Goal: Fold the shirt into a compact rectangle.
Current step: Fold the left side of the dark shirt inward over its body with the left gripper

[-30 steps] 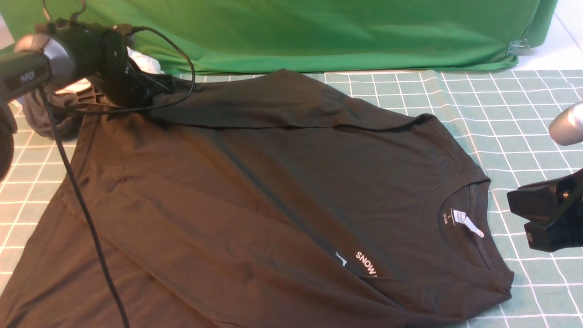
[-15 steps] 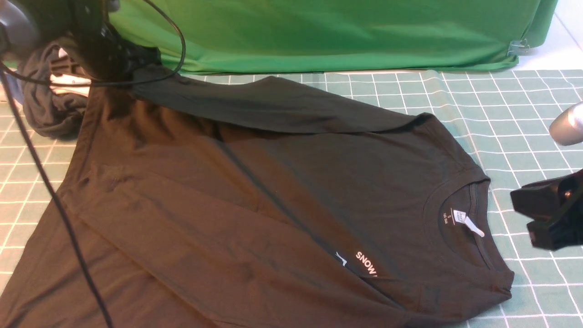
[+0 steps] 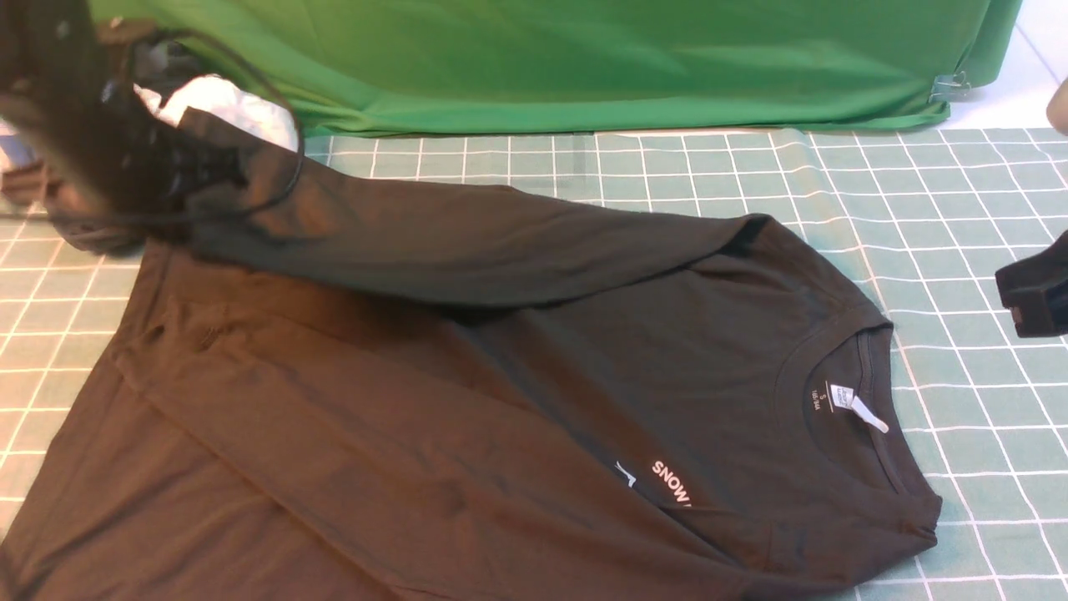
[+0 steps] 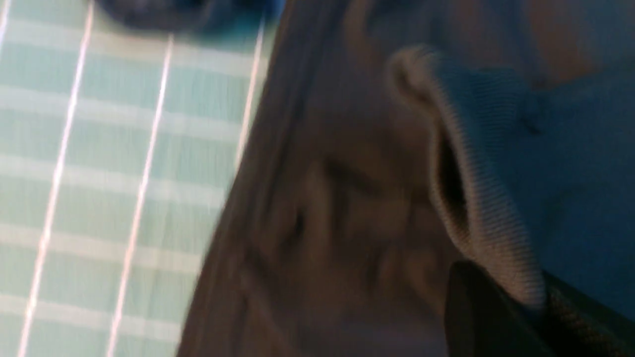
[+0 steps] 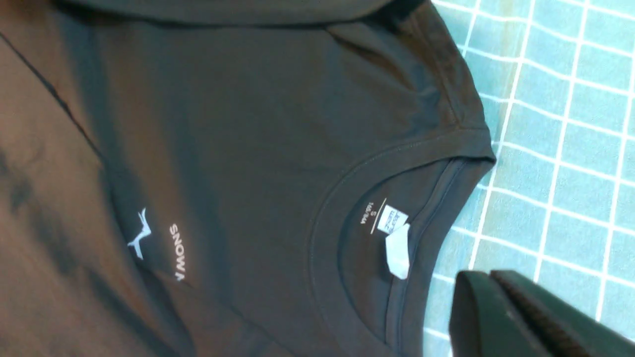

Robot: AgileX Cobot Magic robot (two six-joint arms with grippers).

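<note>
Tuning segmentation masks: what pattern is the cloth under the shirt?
The cloth is pale green with a white grid, clearest in the front view.

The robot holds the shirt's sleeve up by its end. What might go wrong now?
1. The left gripper pinches only the edge of the ribbed cuff, so the sleeve might slip out and land crooked.
2. Its black cable loops against the sleeve and might snag it.
3. The right gripper is shut and off the shirt, so nothing pins the body; pulling may drag it out of shape.
</note>
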